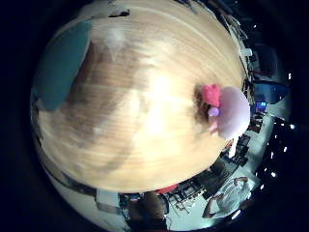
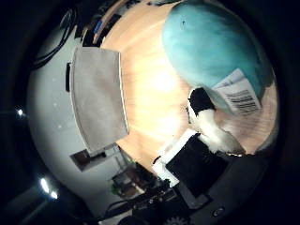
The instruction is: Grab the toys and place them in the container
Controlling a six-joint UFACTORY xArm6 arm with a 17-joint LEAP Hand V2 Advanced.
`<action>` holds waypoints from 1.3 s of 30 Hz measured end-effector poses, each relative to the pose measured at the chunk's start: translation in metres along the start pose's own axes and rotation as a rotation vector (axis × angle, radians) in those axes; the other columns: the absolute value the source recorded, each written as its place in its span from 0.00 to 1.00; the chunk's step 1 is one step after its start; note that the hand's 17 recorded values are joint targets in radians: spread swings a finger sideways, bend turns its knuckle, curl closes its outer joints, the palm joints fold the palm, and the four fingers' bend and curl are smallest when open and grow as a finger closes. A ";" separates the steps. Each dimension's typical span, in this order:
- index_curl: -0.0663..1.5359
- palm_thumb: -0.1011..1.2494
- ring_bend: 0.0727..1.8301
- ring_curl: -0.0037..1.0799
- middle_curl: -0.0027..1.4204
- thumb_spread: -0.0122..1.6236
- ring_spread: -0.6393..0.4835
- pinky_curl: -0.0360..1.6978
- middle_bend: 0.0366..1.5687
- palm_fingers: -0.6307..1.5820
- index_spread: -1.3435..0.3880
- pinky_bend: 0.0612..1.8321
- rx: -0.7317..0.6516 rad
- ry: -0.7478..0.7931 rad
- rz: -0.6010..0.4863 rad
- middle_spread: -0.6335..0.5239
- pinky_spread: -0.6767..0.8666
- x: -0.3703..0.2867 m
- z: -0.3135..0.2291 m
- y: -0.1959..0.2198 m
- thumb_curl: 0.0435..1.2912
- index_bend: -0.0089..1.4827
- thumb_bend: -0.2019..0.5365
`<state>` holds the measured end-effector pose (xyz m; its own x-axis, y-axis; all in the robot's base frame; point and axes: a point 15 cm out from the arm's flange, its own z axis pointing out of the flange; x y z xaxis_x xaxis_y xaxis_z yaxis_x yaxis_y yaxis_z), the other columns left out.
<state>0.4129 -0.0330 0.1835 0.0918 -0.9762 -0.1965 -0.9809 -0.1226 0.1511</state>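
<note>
A large teal plush toy (image 2: pixel 211 51) with a white printed tag lies on the wooden table (image 2: pixel 150 93), close to my palm. A black and white piece sits right beside the tag; I cannot tell whether it belongs to the toy or to my hand. My right hand (image 2: pixel 194 166) shows as black and white parts just below the plush. The grey container (image 2: pixel 96 101) stands at the table's edge, a short way from the plush. A small pink toy (image 1: pixel 211 94) and a tiny purple one (image 1: pixel 213 111) lie against a pale pink rounded thing (image 1: pixel 234 112) near the table's far edge.
Bare wood (image 1: pixel 145 121) stretches between the teal plush (image 1: pixel 60 65) and the pink toys. A white wall and dark furniture lie beyond the table's edges.
</note>
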 end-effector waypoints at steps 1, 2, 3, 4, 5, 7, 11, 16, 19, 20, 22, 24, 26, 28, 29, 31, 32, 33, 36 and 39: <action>0.29 0.53 0.29 0.17 0.19 0.62 0.30 0.04 0.09 0.44 0.43 0.29 -0.004 0.000 -0.003 0.28 0.56 -0.001 0.002 -0.001 0.33 0.17 0.24; 0.29 0.53 0.29 0.17 0.19 0.62 0.30 0.05 0.09 0.44 0.43 0.29 -0.011 -0.001 -0.008 0.28 0.56 -0.003 0.004 -0.003 0.33 0.17 0.24; 0.28 0.57 0.30 0.17 0.18 0.62 0.29 0.05 0.09 0.47 0.43 0.31 -0.016 -0.002 -0.012 0.28 0.55 -0.005 0.006 -0.004 0.34 0.16 0.27; 0.28 0.59 0.31 0.17 0.18 0.62 0.28 0.05 0.09 0.49 0.42 0.32 -0.021 -0.002 -0.017 0.27 0.54 -0.007 0.008 -0.006 0.34 0.17 0.28; 0.28 0.61 0.33 0.18 0.18 0.62 0.25 0.04 0.09 0.54 0.42 0.33 -0.025 -0.002 -0.023 0.24 0.51 -0.009 0.010 -0.007 0.35 0.16 0.28; 0.26 0.66 0.41 0.21 0.20 0.62 0.19 0.06 0.12 0.68 0.43 0.44 -0.029 -0.003 -0.027 0.18 0.37 -0.012 0.013 -0.009 0.37 0.10 0.30; 0.26 0.73 0.49 0.31 0.25 0.62 0.18 0.12 0.20 0.81 0.43 0.58 -0.016 0.003 -0.025 0.13 0.16 -0.013 0.016 -0.015 0.40 0.11 0.32; 0.33 0.81 0.56 0.40 0.34 0.63 0.22 0.19 0.33 0.86 0.42 0.67 0.026 -0.003 -0.016 0.10 0.14 -0.011 0.012 -0.024 0.44 0.21 0.36; 0.40 0.85 0.60 0.45 0.40 0.63 0.23 0.23 0.42 0.84 0.40 0.75 0.071 -0.045 0.008 0.07 0.19 -0.010 0.005 -0.030 0.47 0.35 0.38; 0.43 0.87 0.61 0.46 0.43 0.64 0.22 0.24 0.45 0.83 0.40 0.77 0.092 -0.058 0.007 0.06 0.21 -0.008 0.001 -0.033 0.48 0.40 0.39; 0.48 0.89 0.64 0.50 0.48 0.64 0.22 0.26 0.51 0.81 0.40 0.80 0.152 -0.074 0.011 0.04 0.23 -0.005 -0.012 -0.040 0.50 0.50 0.41; 0.53 0.91 0.67 0.54 0.53 0.64 0.23 0.28 0.56 0.78 0.41 0.83 0.179 -0.077 0.010 0.03 0.25 -0.004 -0.020 -0.043 0.52 0.57 0.43; 0.56 0.91 0.69 0.57 0.57 0.64 0.23 0.29 0.59 0.76 0.42 0.84 0.181 -0.076 0.007 0.02 0.26 -0.006 -0.024 -0.042 0.54 0.60 0.43; 0.59 0.92 0.71 0.59 0.60 0.64 0.23 0.30 0.61 0.75 0.43 0.86 0.197 -0.071 0.004 0.02 0.28 -0.006 -0.032 -0.042 0.55 0.63 0.43; 0.60 0.92 0.71 0.61 0.62 0.64 0.23 0.31 0.62 0.74 0.43 0.87 0.206 -0.068 0.003 0.02 0.28 -0.006 -0.036 -0.041 0.57 0.64 0.44; 0.63 0.92 0.73 0.65 0.66 0.64 0.24 0.33 0.65 0.73 0.45 0.88 0.229 -0.064 0.002 0.03 0.30 -0.006 -0.047 -0.040 0.59 0.67 0.43; 0.64 0.91 0.74 0.66 0.67 0.64 0.24 0.33 0.65 0.72 0.45 0.89 0.245 -0.061 0.002 0.03 0.30 -0.005 -0.055 -0.039 0.59 0.67 0.43; 0.65 0.92 0.74 0.67 0.69 0.64 0.25 0.33 0.66 0.71 0.45 0.89 0.258 -0.058 -0.003 0.03 0.30 -0.006 -0.063 -0.037 0.60 0.68 0.43; 0.68 0.91 0.76 0.71 0.73 0.64 0.26 0.35 0.68 0.69 0.47 0.91 0.284 -0.055 -0.023 0.04 0.31 -0.015 -0.086 -0.029 0.63 0.71 0.42; 0.69 0.91 0.77 0.74 0.77 0.63 0.26 0.36 0.69 0.68 0.48 0.92 0.330 -0.046 -0.048 0.05 0.32 -0.023 -0.121 -0.023 0.65 0.73 0.42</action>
<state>0.4544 -0.0290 0.3023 0.1391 -0.9607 -0.2400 -0.9789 -0.0968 -0.1800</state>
